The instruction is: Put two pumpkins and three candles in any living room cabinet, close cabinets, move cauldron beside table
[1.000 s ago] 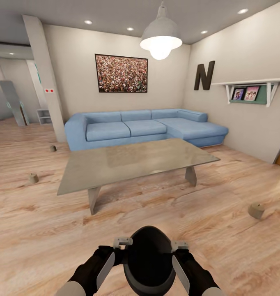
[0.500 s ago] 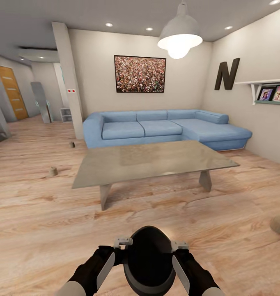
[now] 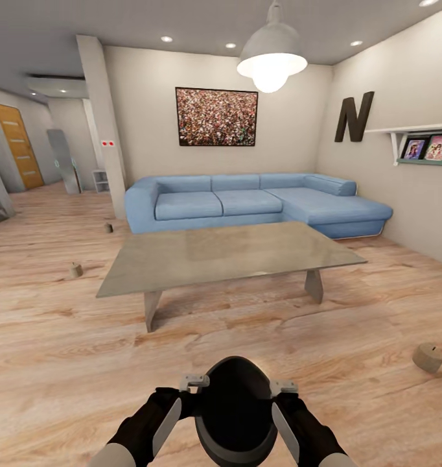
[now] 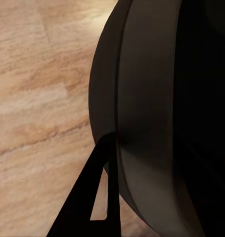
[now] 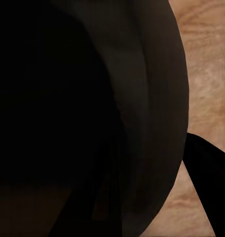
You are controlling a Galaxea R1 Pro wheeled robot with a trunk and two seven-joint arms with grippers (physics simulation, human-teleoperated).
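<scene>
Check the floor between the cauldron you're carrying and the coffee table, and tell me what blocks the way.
Nothing visible does. The cauldron, held between the left gripper and right gripper, faces bare wood floor up to the table. The nearest candle lies off to the right.

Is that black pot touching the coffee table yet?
Apart. In the head view, bare floor lies between the cauldron, held between both arms, and the table.

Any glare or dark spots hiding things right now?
Head view: the pendant lamp is blown out white, and the table top carries a pale sheen, yet the candles on the floor read clearly. Both wrist views: the cauldron is near-black, without detail.
</scene>
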